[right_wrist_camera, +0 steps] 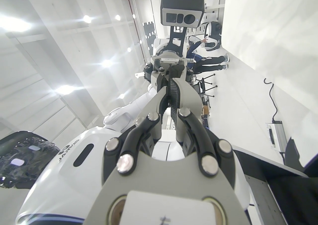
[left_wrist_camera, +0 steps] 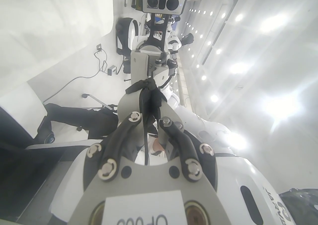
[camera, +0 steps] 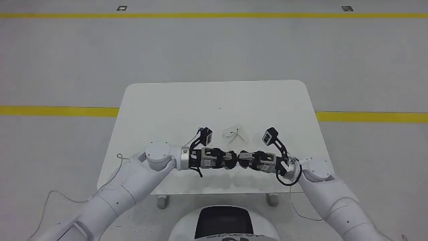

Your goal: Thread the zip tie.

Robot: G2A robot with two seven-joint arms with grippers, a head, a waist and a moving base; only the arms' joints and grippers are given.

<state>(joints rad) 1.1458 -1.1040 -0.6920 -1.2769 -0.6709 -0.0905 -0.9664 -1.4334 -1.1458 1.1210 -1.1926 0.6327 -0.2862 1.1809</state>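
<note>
Over the near edge of a white table (camera: pixel 147 107) the two arms meet tip to tip. The left gripper (left_wrist_camera: pixel 146 94) is closed on a thin black strip, probably the zip tie (left_wrist_camera: pixel 145 124), which runs back between its fingers. The right gripper (right_wrist_camera: pixel 171 89) faces it with fingers pressed together; what they pinch I cannot tell. Threading likely calls for a straight tail, a steady head and a slow, aligned feed

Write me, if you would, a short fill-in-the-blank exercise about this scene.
1. The left gripper and right gripper face each other tip to tip above the ___ table.
2. The left gripper is shut on a ___ zip tie.
3. The floor lines are ___.
Missing words: white; black; yellow.
</note>
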